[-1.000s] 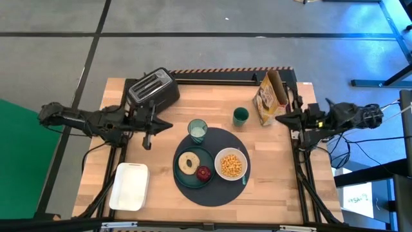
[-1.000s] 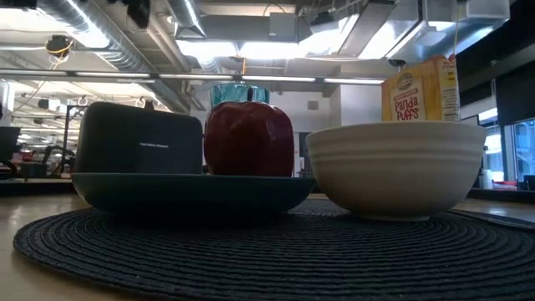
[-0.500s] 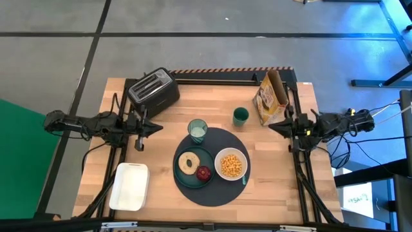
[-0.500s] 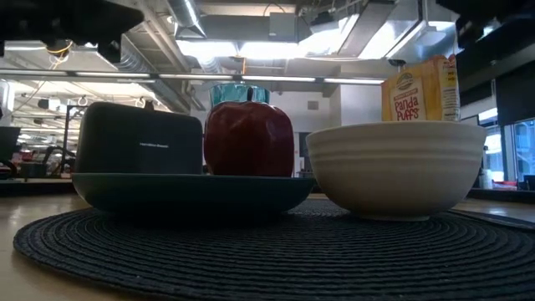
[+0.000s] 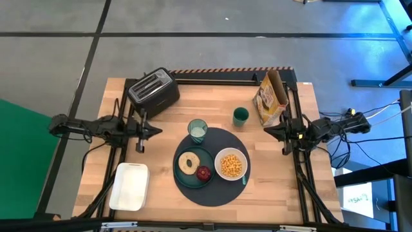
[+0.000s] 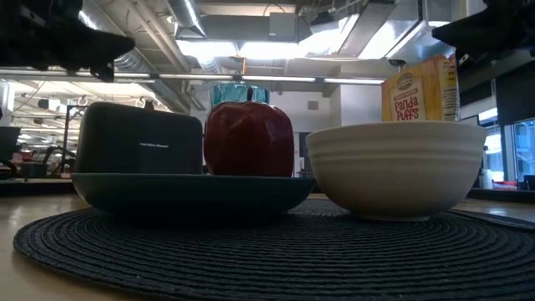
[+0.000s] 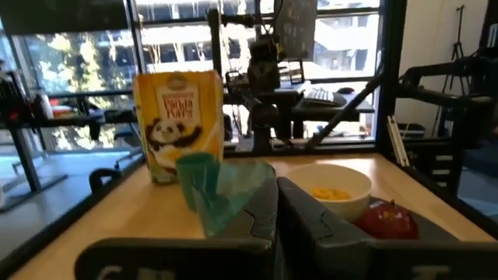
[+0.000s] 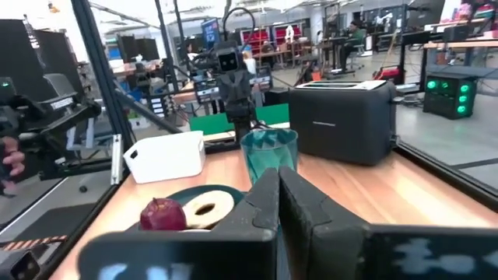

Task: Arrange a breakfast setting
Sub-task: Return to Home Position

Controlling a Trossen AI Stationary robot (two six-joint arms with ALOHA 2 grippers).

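Both arms have lowered at the sides of the surface (image 5: 277,187) over the last second. Left claw (image 5: 153,131) and right claw (image 5: 270,131) are pinched closed and holding nothing. The plate (image 5: 182,180), bowl (image 5: 217,165) and tumbler (image 5: 197,131) sit on the mat (image 5: 222,137) between them. Looks like homing, so next they just finish lowering, clear of the cereal box (image 5: 271,98).

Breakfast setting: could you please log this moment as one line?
left gripper shut, left side; right gripper shut, right side; bagel, fruit on plate
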